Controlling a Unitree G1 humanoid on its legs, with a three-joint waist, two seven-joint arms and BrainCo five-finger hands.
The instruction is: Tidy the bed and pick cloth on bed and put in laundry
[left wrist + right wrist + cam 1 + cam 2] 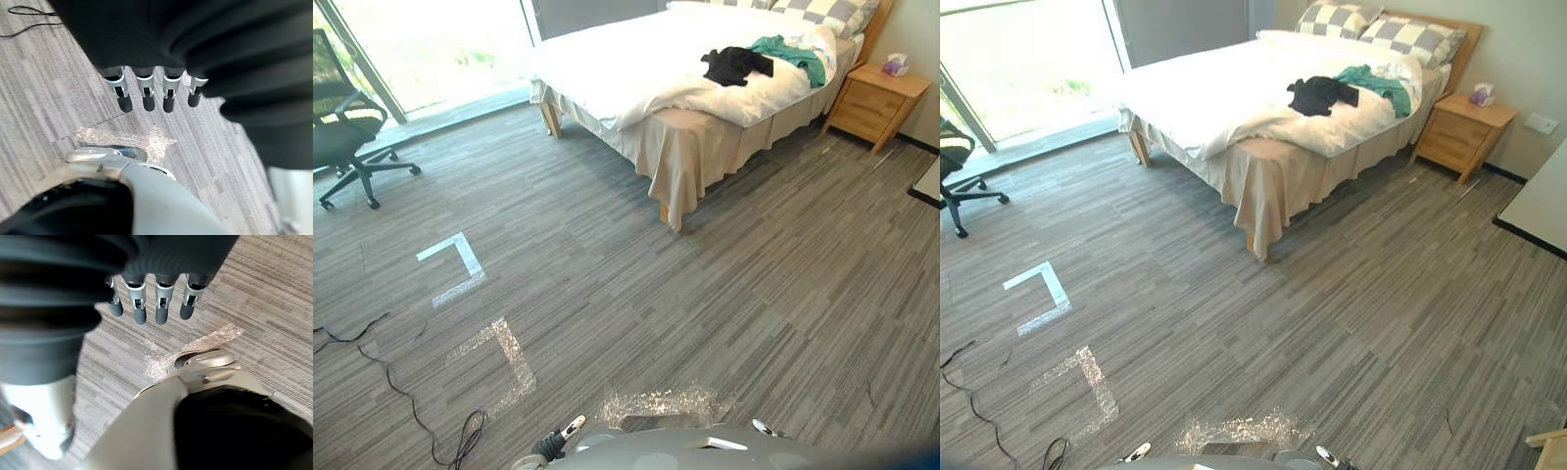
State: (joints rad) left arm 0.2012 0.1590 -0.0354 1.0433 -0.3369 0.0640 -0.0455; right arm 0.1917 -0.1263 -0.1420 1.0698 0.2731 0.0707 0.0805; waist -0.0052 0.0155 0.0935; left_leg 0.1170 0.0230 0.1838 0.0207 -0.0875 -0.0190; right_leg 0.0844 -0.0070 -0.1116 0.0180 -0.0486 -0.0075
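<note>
L hand: row of slim silver fingers w/ dark rounded tips; black ribbed cover right behind fingers. R hand: same build & colours.

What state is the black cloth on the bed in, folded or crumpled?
Crumpled: the black cloth lies in a loose, uneven heap on the white duvet, beside the teal cloth.

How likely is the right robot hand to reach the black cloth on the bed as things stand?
Probably not: the right robot hand hangs open above the carpet, with a wide stretch of it before the black cloth on the bed.
</note>
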